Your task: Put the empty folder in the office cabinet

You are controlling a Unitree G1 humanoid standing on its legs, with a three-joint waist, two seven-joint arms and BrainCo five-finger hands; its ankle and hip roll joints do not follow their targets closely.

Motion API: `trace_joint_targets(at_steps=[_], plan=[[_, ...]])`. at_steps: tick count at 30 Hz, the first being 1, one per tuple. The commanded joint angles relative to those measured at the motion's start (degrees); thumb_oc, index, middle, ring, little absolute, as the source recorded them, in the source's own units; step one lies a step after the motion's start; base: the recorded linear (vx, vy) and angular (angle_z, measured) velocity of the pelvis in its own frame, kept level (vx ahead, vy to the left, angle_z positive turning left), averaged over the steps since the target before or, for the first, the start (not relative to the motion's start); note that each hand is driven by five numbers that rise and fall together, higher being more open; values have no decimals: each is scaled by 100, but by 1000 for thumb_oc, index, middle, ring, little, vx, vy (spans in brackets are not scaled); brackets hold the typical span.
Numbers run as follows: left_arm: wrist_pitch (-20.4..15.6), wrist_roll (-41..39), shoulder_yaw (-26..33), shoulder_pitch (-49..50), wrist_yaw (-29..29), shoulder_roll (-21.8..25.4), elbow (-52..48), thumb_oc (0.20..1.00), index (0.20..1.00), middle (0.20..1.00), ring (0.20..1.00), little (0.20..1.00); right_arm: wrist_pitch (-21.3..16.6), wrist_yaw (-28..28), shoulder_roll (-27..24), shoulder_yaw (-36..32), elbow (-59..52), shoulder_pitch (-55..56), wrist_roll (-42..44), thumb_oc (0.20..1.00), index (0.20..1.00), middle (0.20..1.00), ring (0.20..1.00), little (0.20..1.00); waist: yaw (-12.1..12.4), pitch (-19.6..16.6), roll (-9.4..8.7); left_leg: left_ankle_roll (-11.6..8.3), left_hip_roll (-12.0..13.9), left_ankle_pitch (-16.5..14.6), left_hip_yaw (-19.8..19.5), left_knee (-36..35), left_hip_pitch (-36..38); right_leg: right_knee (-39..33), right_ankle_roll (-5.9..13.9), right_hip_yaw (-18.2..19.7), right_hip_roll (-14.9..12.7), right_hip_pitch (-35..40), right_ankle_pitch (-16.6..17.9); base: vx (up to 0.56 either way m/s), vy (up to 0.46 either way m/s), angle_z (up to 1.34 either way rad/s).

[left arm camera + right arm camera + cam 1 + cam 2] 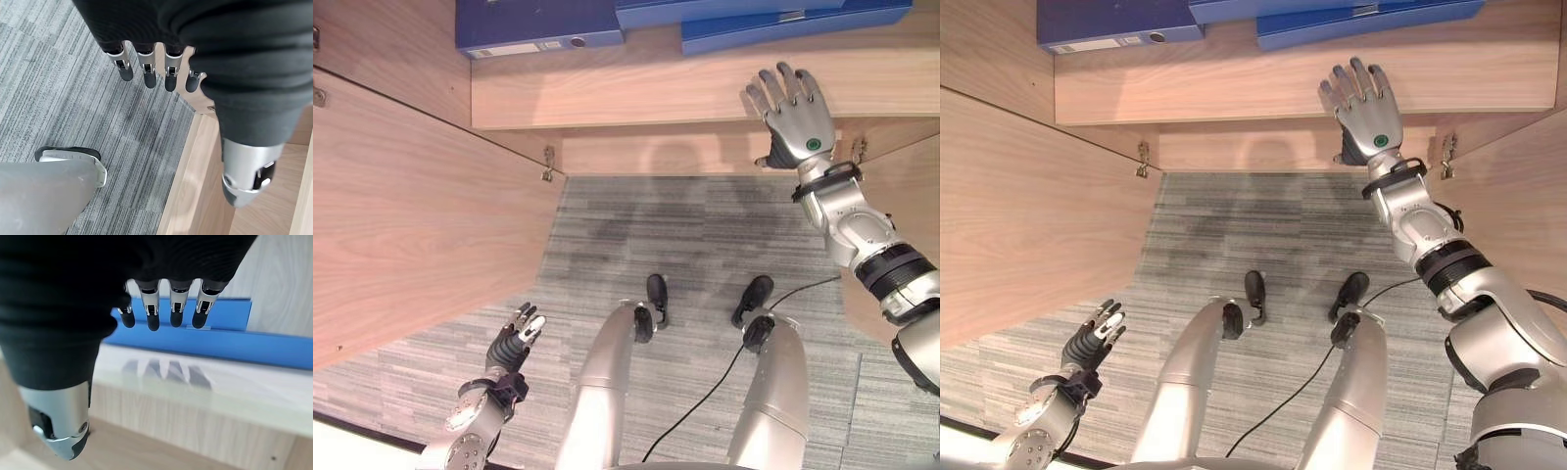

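Fingers (785,86) of the right hand (795,119) are spread, holding nothing, above the shelf (636,93); the left hand (509,345) hangs relaxed. The folders (783,22) seem fully in, but a careless pull-back could clip a cabinet door (411,215).

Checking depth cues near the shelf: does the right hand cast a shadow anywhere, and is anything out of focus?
Right wrist view: the right hand throws a soft finger shadow on the shelf; the shelf's near edge and blue folders look blurred. Left eye view: a faint shadow falls on the panel below the shelf.
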Motion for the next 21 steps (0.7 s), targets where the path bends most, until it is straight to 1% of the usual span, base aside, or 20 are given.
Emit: trace_joint_targets(at_steps=[1, 6, 9, 10, 12, 14, 15, 16, 17, 20, 21], plan=[[-110, -56, 111, 466, -22, 219, -253, 1000, 1000, 1000, 1000, 1000, 107, -238, 1, -73, -60, -472, 295, 1000, 1000, 1000, 1000, 1000, 164, 68, 127, -312, 89, 149, -526, -672, -179, 131, 321, 200, -112, 342, -615, 0, 0, 0], [-83, -1, 126, 485, -24, 282, -249, 1000, 1000, 1000, 1000, 1000, 118, 43, 235, 38, 535, -888, 666, 1000, 1000, 1000, 1000, 1000, 219, 65, 139, -310, 81, 174, -529, -711, -185, 104, 326, 199, -104, 345, -599, 0, 0, 0], [-36, 43, 152, 497, -30, 319, -219, 1000, 1000, 1000, 1000, 1000, -5, 419, 478, 155, 1016, -1235, 1286, 1000, 1000, 1000, 1000, 1000, 258, 67, 129, -316, 93, 186, -520, -706, -207, 93, 308, 208, -94, 325, -583, 0, 0, 0], [-36, 43, 158, 497, -29, 313, -220, 1000, 1000, 1000, 1000, 1000, -14, 416, 486, 172, 1035, -1257, 1299, 1000, 1000, 1000, 1000, 1000, 253, 71, 130, -317, 95, 186, -519, -706, -208, 92, 307, 210, -92, 323, -582, 0, 0, 0], [50, 73, 176, 505, -8, 355, -180, 1000, 1000, 1000, 1000, 1000, -161, 868, 786, 81, 1446, -1369, 2129, 1000, 1000, 1000, 1000, 1000, 261, 69, 125, -318, 99, 199, -523, -692, -233, 105, 292, 199, -90, 312, -574, 0, 0, 0], [184, 138, 211, 547, -28, 398, -219, 1000, 1000, 1000, 1000, 1000, -205, 1346, 946, 220, 1943, -1562, 2624, 1000, 1000, 1000, 1000, 1000, 303, 40, 112, -315, 96, 215, -528, -697, -247, 103, 283, 202, -87, 295, -565, 0, 0, 0], [322, 234, 314, 642, -36, 407, -244, 1000, 1000, 1000, 1000, 1000, -199, 1733, 1115, 186, 2344, -1752, 3235, 1000, 1000, 1000, 1000, 1000, 324, 24, 114, -312, 91, 233, -526, -705, -259, 112, 272, 197, -89, 275, -567, 0, 0, 0], [392, 269, 330, 667, -55, 414, -276, 1000, 1000, 1000, 1000, 1000, -231, 1881, 1134, 183, 2491, -1779, 3407, 1000, 1000, 1000, 1000, 1000, 341, 17, 118, -312, 88, 242, -526, -714, -260, 118, 267, 197, -92, 269, -570, 0, 0, 0], [396, 270, 335, 671, -53, 413, -282, 1000, 1000, 1000, 1000, 1000, -240, 1884, 1138, 190, 2504, -1789, 3414, 1000, 1000, 1000, 1000, 1000, 339, 17, 118, -312, 88, 243, -526, -715, -261, 118, 267, 197, -92, 267, -570, 7, -7, 3], [586, 465, 461, 794, -149, 405, -332, 1000, 1000, 1000, 1000, 1000, -286, 2212, 1212, 154, 2885, -1928, 4035, 1000, 1000, 1000, 1000, 1000, 417, -14, 124, -307, 59, 250, -534, -721, -268, 131, 245, 177, -99, 261, -607, 12, -6, 5], [595, 490, 484, 812, -161, 400, -334, 1000, 1000, 1000, 1000, 1000, -293, 2245, 1205, 155, 2922, -1953, 4103, 1000, 1000, 1000, 1000, 1000, 439, -18, 127, -304, 52, 249, -541, -718, -275, 137, 242, 178, -94, 256, -615, 0, 0, 0]])
